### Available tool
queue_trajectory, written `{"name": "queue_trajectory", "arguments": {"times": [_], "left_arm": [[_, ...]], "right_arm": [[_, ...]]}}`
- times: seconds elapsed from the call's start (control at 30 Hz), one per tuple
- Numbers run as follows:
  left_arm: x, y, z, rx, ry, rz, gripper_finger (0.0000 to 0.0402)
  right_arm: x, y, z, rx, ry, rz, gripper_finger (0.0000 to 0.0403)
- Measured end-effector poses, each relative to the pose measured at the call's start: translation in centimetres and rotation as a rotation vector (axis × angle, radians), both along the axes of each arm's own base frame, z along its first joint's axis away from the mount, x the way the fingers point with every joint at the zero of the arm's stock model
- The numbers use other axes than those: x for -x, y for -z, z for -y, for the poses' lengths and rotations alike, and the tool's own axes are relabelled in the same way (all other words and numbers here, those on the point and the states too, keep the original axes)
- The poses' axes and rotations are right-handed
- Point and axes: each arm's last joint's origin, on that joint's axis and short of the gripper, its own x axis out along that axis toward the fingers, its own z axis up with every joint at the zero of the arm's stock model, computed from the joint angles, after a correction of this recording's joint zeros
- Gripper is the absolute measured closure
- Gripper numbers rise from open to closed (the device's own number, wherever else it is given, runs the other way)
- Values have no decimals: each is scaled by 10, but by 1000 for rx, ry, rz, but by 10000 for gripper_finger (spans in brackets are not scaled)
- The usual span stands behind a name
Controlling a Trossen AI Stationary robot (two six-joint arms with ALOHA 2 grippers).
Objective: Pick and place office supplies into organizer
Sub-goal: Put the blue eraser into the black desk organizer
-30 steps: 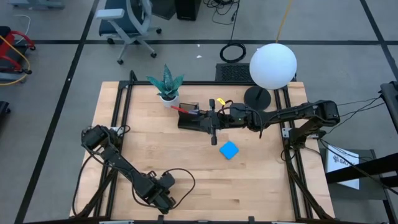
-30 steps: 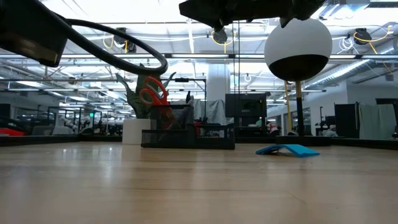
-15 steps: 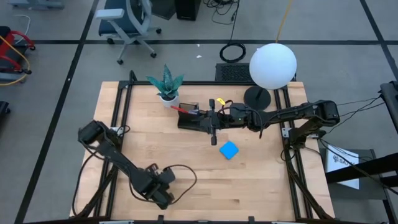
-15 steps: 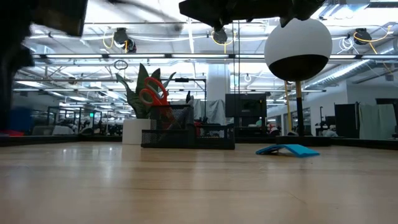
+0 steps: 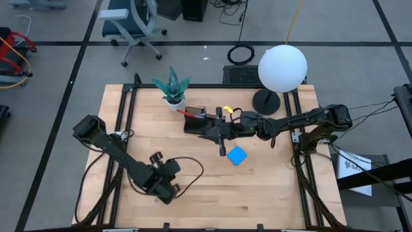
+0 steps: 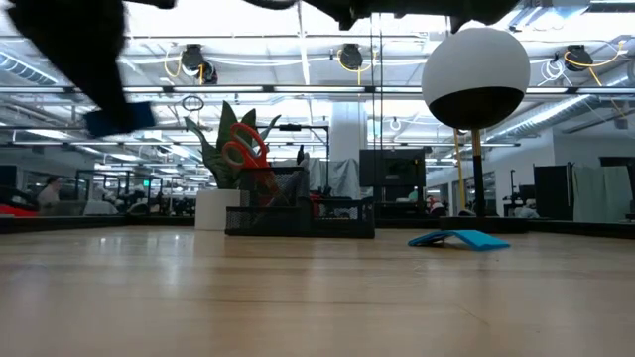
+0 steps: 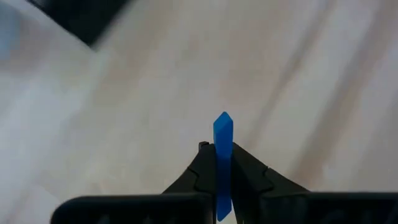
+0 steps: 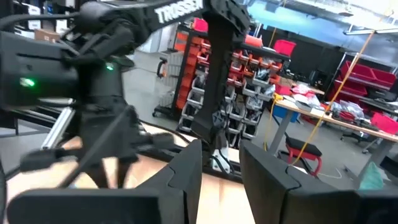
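Note:
My left gripper (image 5: 165, 185) hovers over the near-left part of the table, shut on a tiny blue block (image 7: 222, 134), which also shows in the low view (image 6: 119, 119). My right gripper (image 5: 209, 132) is open (image 8: 221, 168) and held level above the black organizer (image 5: 195, 122) near the far edge. Red-handled scissors (image 6: 241, 149) stand in the organizer's taller back section. The bright blue notepad (image 5: 237, 155) lies flat on the table, just near-right of the organizer. My left gripper pinches the tiny blue block between its two fingers (image 7: 202, 165). The block's thin edge (image 7: 222, 124) sticks out past the fingertips. It is lifted clear of the table.
A green potted plant (image 5: 172, 90) stands to the far left of the organizer. A lamp with a white globe (image 5: 282, 67) and a round black base (image 5: 266, 101) stands at the far right. Bare wood (image 5: 257, 193) spreads across the near half.
My left gripper has risen from the table with the blue block and moved toward the far edge. My right gripper has lifted a little above the organizer.

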Motion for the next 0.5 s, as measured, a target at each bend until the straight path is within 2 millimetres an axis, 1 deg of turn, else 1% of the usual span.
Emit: {"name": "queue_trajectory", "arguments": {"times": [0.2, 0.3, 0.5], "left_arm": [[-11, -5, -27, -143, 2, -3, 375], [-15, -7, -40, -201, -12, -4, 374], [-24, -10, -61, -291, -35, -1, 373]], "right_arm": [[0, -1, -4, -2, -10, 2, 303], [4, -4, -6, -2, -15, -10, 303], [23, -18, -12, 2, 71, -81, 303]]}}
